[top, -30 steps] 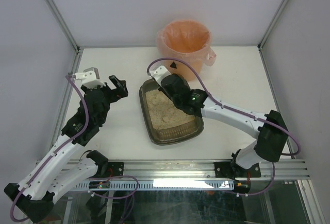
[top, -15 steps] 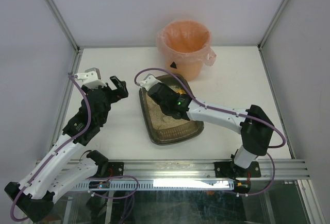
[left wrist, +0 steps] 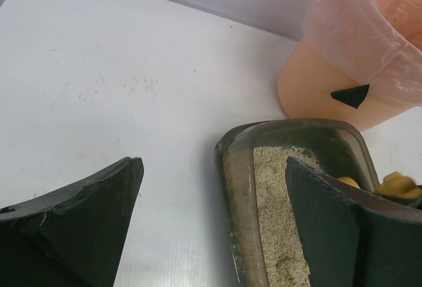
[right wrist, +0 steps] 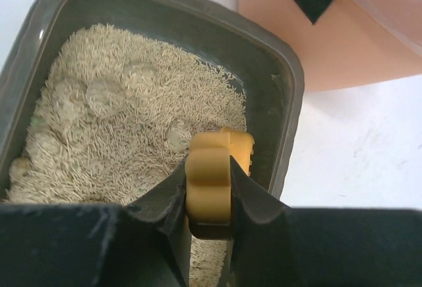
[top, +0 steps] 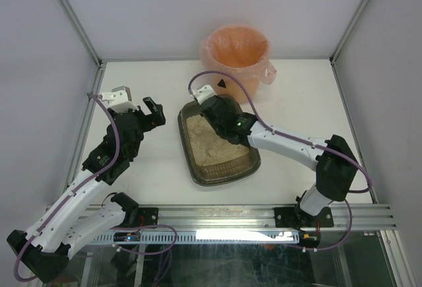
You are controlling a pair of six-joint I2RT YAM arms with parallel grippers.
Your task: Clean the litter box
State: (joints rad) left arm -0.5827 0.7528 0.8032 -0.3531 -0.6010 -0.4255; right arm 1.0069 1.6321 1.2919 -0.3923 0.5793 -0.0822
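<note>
The litter box (top: 224,175), a dark grey-brown tray of beige litter, lies mid-table. My right gripper (top: 221,114) hovers over its far end, near the bucket. In the right wrist view it (right wrist: 208,161) is shut on the handle of the yellow scoop (right wrist: 210,188), just above the litter by the tray's far-right wall (right wrist: 290,102). Several rounded clumps (right wrist: 99,92) sit in the litter. My left gripper (top: 153,111) is open and empty, left of the tray. In the left wrist view the tray's left rim (left wrist: 239,188) lies between its fingers (left wrist: 86,221).
The orange-pink bag-lined bucket (top: 237,53) stands just beyond the tray at the back; it also shows in the left wrist view (left wrist: 330,82) and the right wrist view (right wrist: 343,49). Frame posts and white walls close the back and both sides.
My right gripper swept toward the tray's left side with the scoop, then came back to the far end near the bucket. My left arm has barely shifted.
</note>
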